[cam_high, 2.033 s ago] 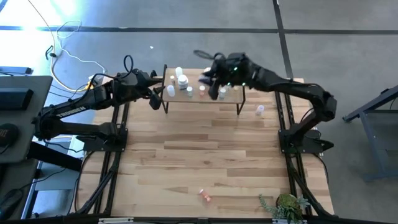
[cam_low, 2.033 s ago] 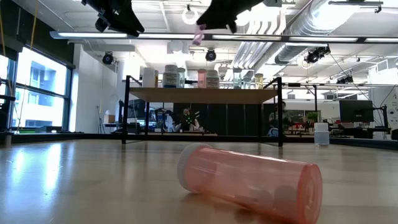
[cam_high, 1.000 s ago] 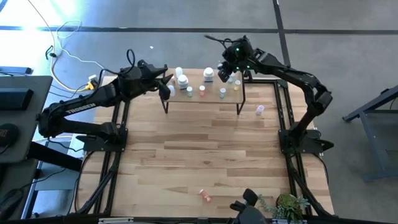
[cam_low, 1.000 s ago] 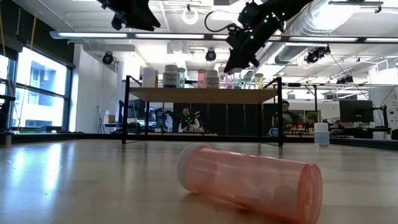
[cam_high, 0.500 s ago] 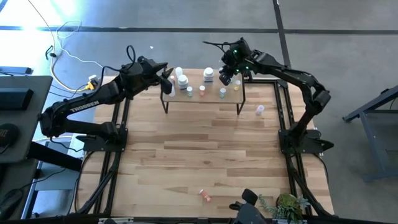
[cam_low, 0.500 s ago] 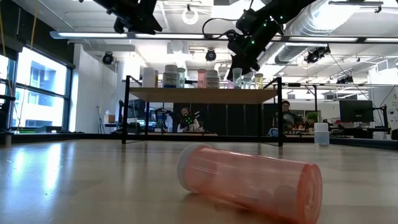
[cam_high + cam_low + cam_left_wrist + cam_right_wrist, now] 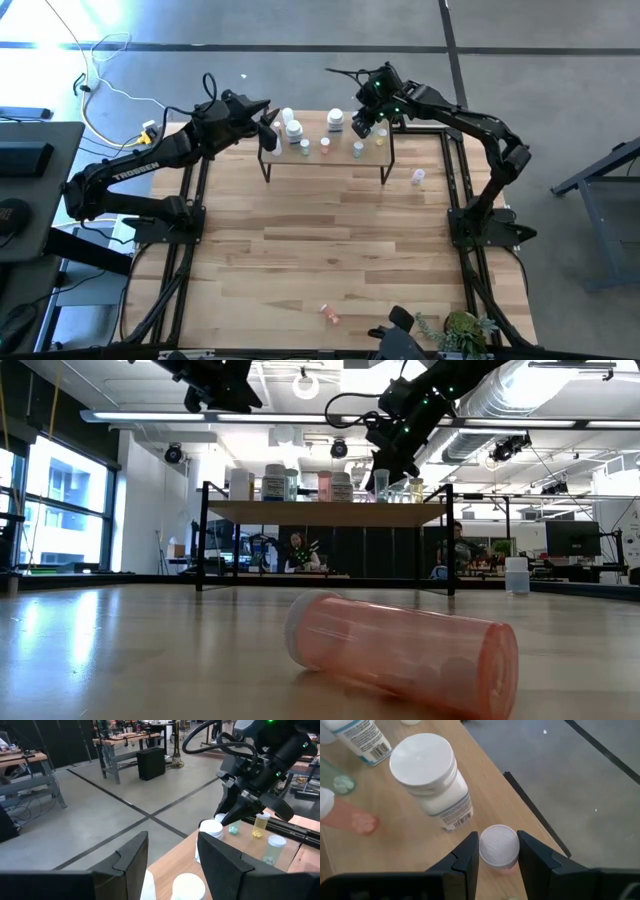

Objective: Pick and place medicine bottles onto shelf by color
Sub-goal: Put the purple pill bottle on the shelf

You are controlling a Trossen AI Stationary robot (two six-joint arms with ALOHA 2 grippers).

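Observation:
The shelf [image 7: 330, 160] stands at the table's far side and carries several medicine bottles, among them a large white one [image 7: 336, 121] [image 7: 432, 777]. My right gripper [image 7: 362, 128] [image 7: 498, 851] is over the shelf's far right part, shut on a small pink, white-capped bottle [image 7: 499, 847]. My left gripper [image 7: 268, 122] [image 7: 172, 850] hovers open above the shelf's left end, nothing between its fingers, with white caps [image 7: 187, 887] below it. A pink bottle [image 7: 330, 315] [image 7: 400, 650] lies on its side near the table's front edge. My right gripper pinches the small pink bottle at its white cap [image 7: 492, 851], one finger on each side. The fingers slant down at it from the table's far right. The bottle is upright by the shelf's far edge; I cannot tell whether its base rests on the board.
A small pale vial [image 7: 418, 177] [image 7: 516, 575] stands on the table right of the shelf. A plant [image 7: 460, 330] sits at the near right corner. People sit in the room behind the table [image 7: 297, 550]. Bare wood lies between the shelf and the lying bottle.
My right gripper has tipped a little steeper over the shelf's right part, still shut on the pink bottle. In the last half second nothing has visibly moved.

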